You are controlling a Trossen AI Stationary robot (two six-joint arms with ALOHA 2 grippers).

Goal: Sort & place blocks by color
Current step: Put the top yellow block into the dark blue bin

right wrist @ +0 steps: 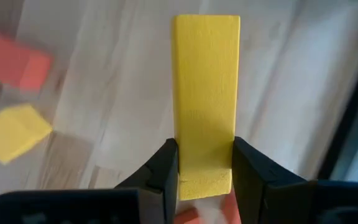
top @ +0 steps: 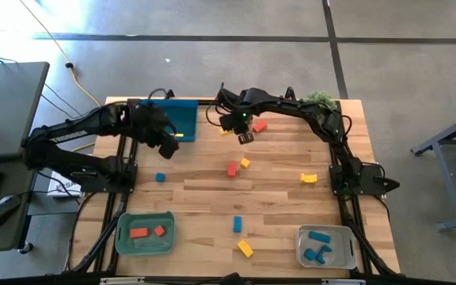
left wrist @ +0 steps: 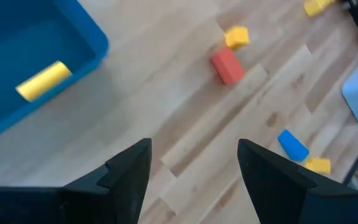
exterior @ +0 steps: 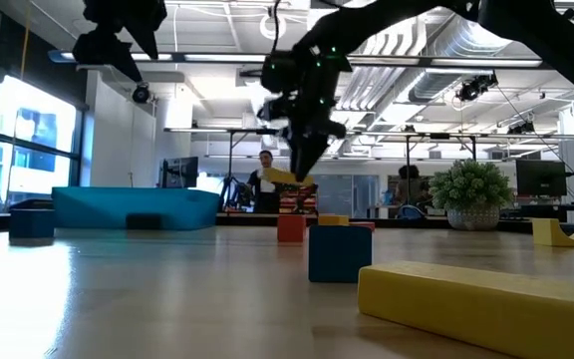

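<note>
The right arm reached from its base at the right edge of the high view up and across to the upper middle of the frame, elbow bent, with the right gripper [top: 246,136] hanging over the wood table [top: 275,182]. Its fingers [right wrist: 160,171] were clamped on a long yellow bar [right wrist: 205,99]; the right wrist view showed the bar standing straight out between them, above the boards, with a red-orange block [right wrist: 11,62] and a yellow cube [right wrist: 12,132] lying at the left of that frame. From the low view the same bar [exterior: 280,177] showed as a yellow sliver under the dark gripper, clear of the tabletop.

The left arm folded in from the left edge of the high view, and the left gripper [top: 168,148] hovered just below the teal tray [top: 182,119] in the upper left of the table. Its fingers [left wrist: 129,168] stood apart with nothing between them. The left wrist view looked into the tray, where one yellow block [left wrist: 43,80] lay.

In the high view, loose blocks dotted the middle of the table: a red bar [top: 232,169] with a small yellow block [top: 245,162] just beside it, a yellow arch piece [top: 309,178] at the right, a blue cube [top: 160,177] at the left. The green tray [top: 123,237] at lower left held two red-orange pieces [top: 139,233], and the grey tray [top: 302,237] at lower right held blue pieces [top: 319,237].
</note>
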